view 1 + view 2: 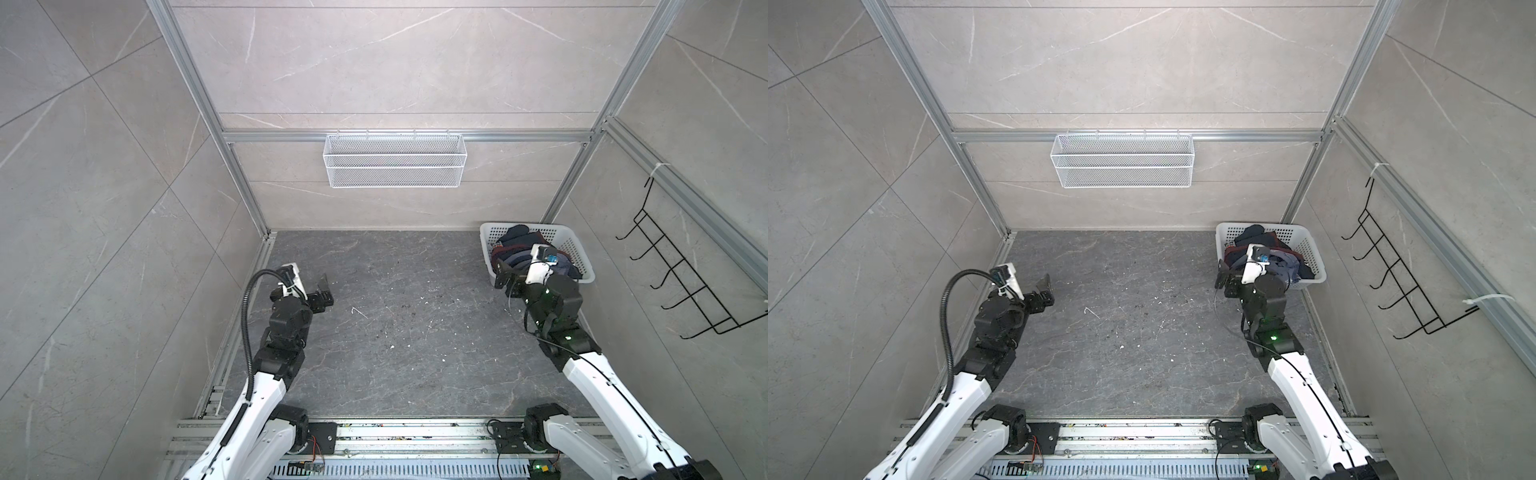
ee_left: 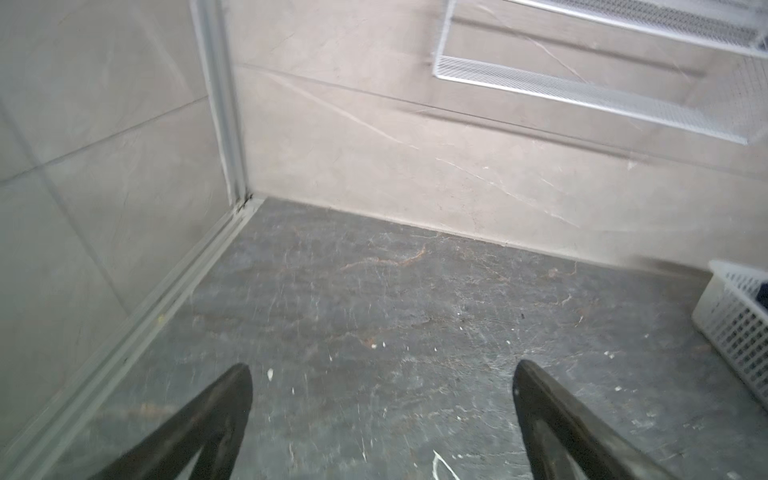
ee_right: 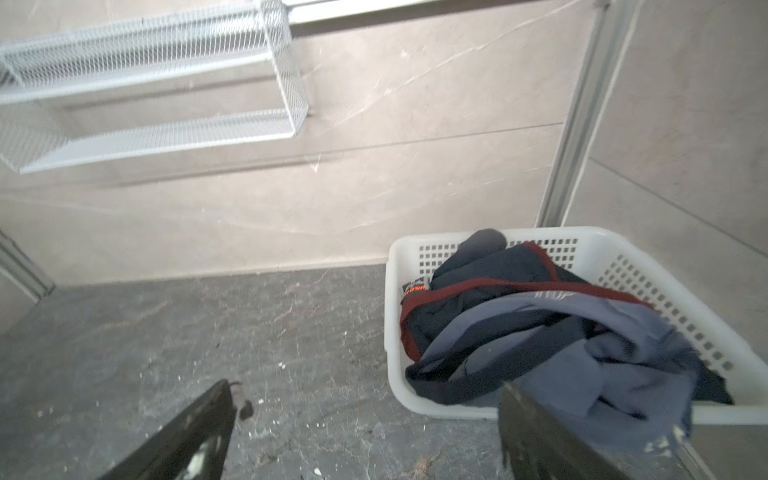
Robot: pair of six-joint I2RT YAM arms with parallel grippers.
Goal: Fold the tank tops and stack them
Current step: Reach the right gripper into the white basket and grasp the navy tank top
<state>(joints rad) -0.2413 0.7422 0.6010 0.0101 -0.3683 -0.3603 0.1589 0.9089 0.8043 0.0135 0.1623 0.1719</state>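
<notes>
My right gripper (image 3: 365,386) is spread as wide as it goes and holds nothing. It hangs just beside the white plastic basket (image 3: 436,253), one finger (image 3: 540,436) overlapping the basket's near rim, though I cannot tell whether it touches. My left gripper (image 2: 382,368) is equally wide and empty, well apart from the basket, over bare surface.

That surface is a dark grey marbled tabletop (image 3: 187,332), scuffed and flecked with white specks. Pale veined tile walls (image 1: 395,62) rise behind and beside the basket, joined by an aluminium frame (image 1: 270,136). A white mesh shelf (image 1: 395,160) hangs higher up on the wall behind the basket, and a black wire hook rack (image 1: 681,278) on the wall beside it.

Crumpled inside the basket lie the dark navy tank top (image 3: 486,266), edged in maroon, toward the far side, and the slate-blue tank top (image 3: 561,345), heaped over it and spilling across the near rim.
</notes>
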